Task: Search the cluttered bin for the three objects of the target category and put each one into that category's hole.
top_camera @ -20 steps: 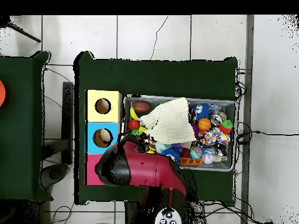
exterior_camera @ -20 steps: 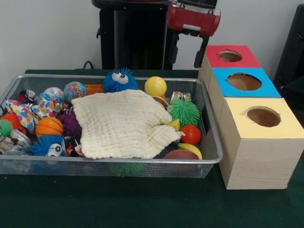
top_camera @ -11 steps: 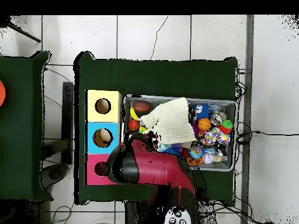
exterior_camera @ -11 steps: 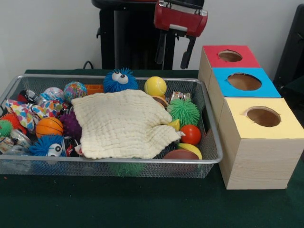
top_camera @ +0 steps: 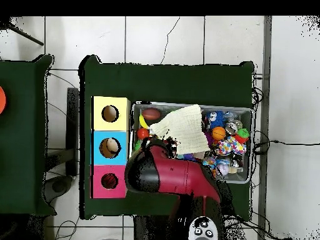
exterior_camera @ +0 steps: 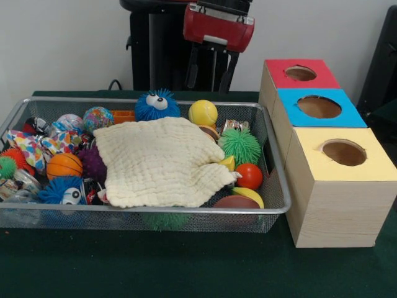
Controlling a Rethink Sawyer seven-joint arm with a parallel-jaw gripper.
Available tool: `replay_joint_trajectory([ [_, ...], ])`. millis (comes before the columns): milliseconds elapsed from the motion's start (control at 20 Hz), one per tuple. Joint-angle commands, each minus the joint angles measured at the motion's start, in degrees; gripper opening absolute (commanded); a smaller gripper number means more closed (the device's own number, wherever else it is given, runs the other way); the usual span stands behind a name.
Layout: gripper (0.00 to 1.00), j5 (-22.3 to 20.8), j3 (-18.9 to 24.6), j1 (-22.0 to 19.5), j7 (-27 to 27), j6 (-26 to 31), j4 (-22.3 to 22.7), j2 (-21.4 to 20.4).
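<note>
A dark green desk carries a mesh bin of toys with 3 boxes to its right. A cream cloth covers the bin's middle, with balls and spiky toys around it. The claw hangs above the bin's far edge, fully open and empty. The cloth looks light and limp; pinching a loose edge should lift it. The balls look smooth and may slip

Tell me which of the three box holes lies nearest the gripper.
The blue box's hole, in the middle of the row. The gripper hangs over the bin, to the side of it; the red hole and yellow hole lie farther off.
</note>
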Motion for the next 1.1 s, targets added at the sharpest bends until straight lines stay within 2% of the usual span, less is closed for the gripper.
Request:
replay_joint_trajectory([
  [50,1.0,-4.9,7.4,-3.3,0.0,-3.2,-3.8,5.4],
  [350,1.0,-6.4,10.1,-5.7,0.7,-4.3,-4.7,8.5],
  [600,1.0,-7.6,10.3,-6.4,1.8,-6.0,-5.3,10.6],
  [1100,1.0,-8.0,11.9,-7.5,1.7,-3.4,-5.0,9.2],
])
